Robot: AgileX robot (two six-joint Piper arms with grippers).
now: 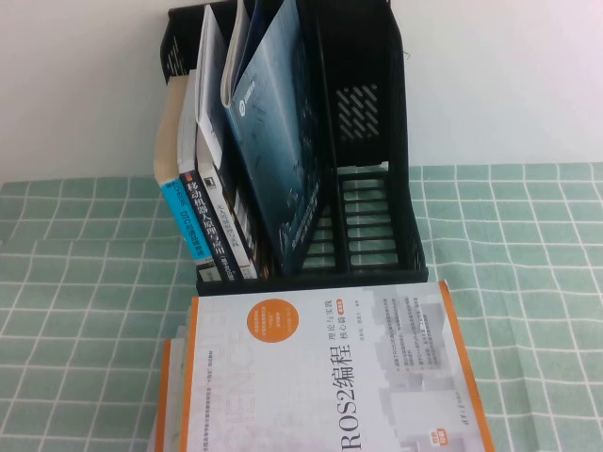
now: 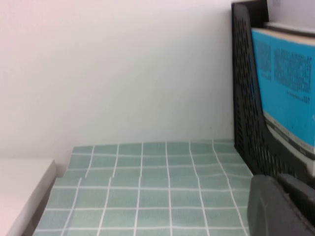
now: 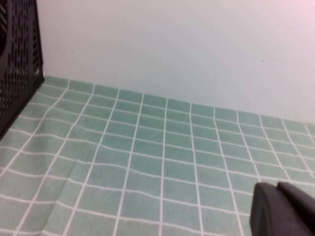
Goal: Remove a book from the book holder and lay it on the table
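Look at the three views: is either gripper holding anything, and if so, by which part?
Nothing is held. The left gripper and right gripper sit high over the table; the book stands untouched in the book holder.

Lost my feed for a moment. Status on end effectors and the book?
Left end effector raised beside the book holder, holding nothing. Right end effector shut, empty, over bare table. Dark blue book in its slot. ROS2 book lies in front of the holder.
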